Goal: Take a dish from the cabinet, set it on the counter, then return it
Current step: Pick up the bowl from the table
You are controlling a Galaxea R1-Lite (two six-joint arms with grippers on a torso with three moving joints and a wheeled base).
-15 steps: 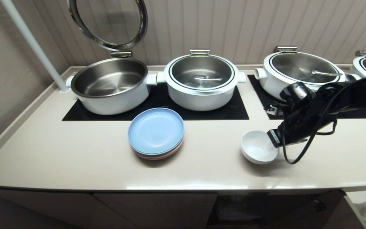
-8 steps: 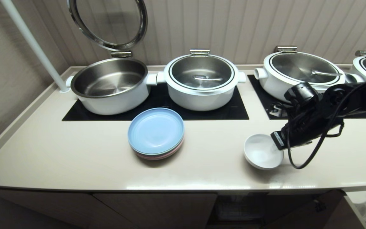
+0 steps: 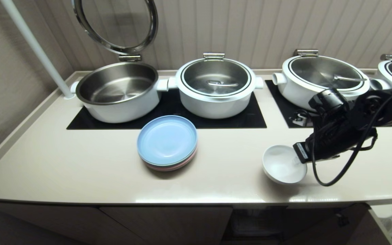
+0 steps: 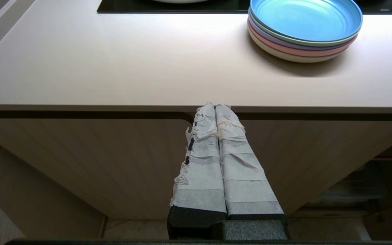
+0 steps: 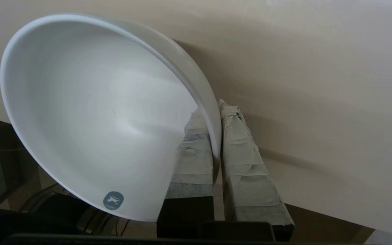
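Dish (image 3: 282,165), white and tilted, sits above the counter (image 3: 80,163) near its front edge, right of the stacked plates (image 3: 167,141), its rim pinched between the closed fingers of the right gripper (image 3: 299,159); left gripper (image 4: 215,109) hangs below the counter edge, fingers pressed together, empty.

Behind the worktop stands a beige wall of vertical ribs (image 3: 277,27). A white pole (image 3: 36,51) leans in the left corner. The light is soft, with glare along the front edge.
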